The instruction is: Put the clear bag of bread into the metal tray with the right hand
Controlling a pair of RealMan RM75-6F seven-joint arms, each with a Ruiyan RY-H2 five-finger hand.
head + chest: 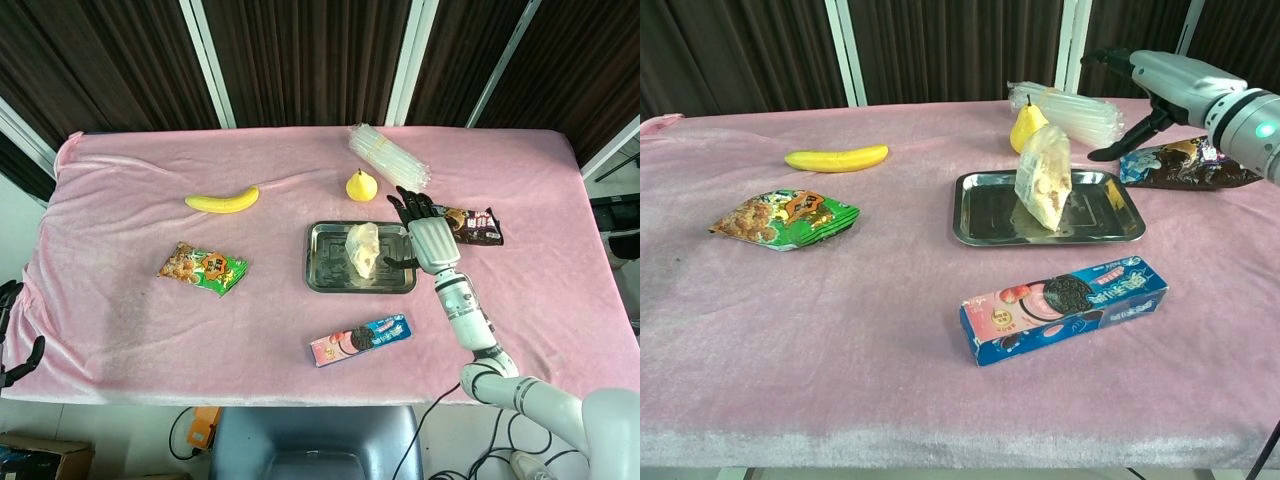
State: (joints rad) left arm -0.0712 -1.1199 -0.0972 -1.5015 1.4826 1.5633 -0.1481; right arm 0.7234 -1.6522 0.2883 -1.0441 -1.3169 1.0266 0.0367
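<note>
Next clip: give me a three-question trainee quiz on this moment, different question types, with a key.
1. True or false: the clear bag of bread is inside the metal tray.
2. Multiple choice: the right hand is A) gripping the bag, B) open beside the tray, C) resting on the pear.
3. Fill in: the cookie box lies between the tray and the table's ____ edge.

Key: 1 true; 2 B; 3 near (robot-side).
</note>
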